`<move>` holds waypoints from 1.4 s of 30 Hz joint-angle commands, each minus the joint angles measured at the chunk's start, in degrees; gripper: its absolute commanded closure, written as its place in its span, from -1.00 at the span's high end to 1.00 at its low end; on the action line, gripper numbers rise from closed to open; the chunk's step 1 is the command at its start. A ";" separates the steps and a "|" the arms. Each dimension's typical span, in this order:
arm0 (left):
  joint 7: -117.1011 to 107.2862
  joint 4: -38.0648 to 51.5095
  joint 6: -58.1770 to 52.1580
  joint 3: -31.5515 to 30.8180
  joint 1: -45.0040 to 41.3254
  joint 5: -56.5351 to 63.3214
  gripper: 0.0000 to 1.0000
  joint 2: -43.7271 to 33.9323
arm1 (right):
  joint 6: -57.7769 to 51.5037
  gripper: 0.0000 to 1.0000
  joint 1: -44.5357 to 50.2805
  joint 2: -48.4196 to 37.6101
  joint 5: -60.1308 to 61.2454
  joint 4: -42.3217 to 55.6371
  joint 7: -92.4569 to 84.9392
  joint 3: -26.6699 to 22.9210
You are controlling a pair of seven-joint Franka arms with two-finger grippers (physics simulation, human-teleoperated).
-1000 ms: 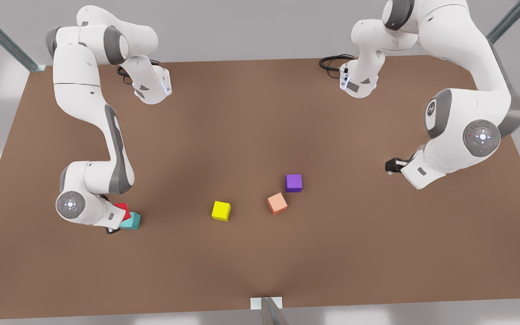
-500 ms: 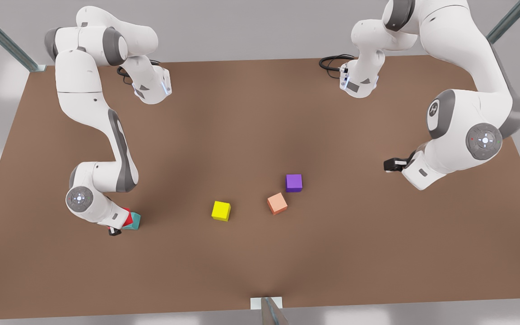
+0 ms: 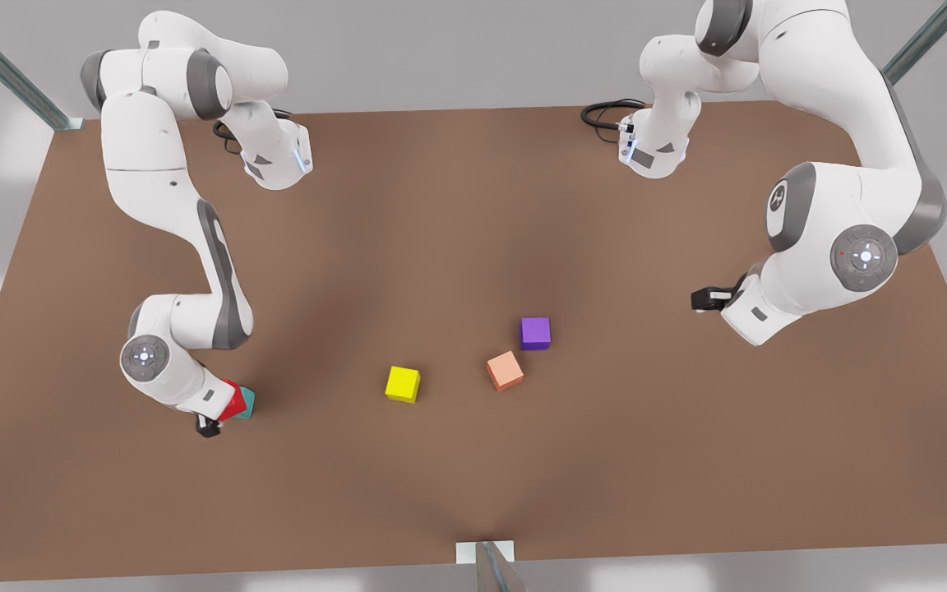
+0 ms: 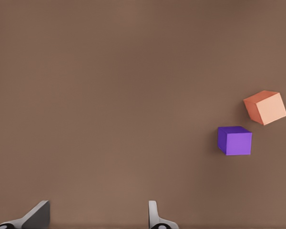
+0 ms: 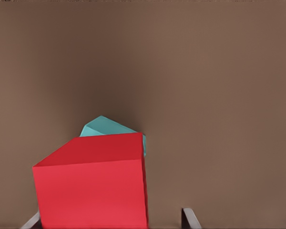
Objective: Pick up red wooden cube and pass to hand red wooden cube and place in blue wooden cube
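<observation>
The right hand (image 3: 212, 421), seen low at the front view's left, is open around the small bright red wooden cube (image 3: 233, 400), with a clear gap between the cube and one finger. In the right wrist view the red cube (image 5: 93, 186) is seen between the fingertips (image 5: 189, 218), partly covering the small teal-blue wooden cube (image 5: 106, 127) directly beneath it; whether the two touch cannot be told. In the front view the blue cube (image 3: 247, 402) shows as a sliver beside the red one.

The left hand (image 3: 705, 298) is held above the brown bench (image 3: 441, 230) at the front view's right, its fingers (image 4: 154, 214) spread apart with nothing between them. A purple cube (image 4: 235, 140) and a salmon-orange cube (image 4: 265, 107) lie near each other, well apart from the left hand. A yellow cube (image 3: 403, 384) sits by itself near mid-bench.
</observation>
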 commanded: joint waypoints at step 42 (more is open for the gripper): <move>-3.34 0.03 -0.11 0.00 -0.17 0.37 1.00 -0.07 | -50.30 1.00 0.18 -28.64 5.21 10.15 108.98 0.39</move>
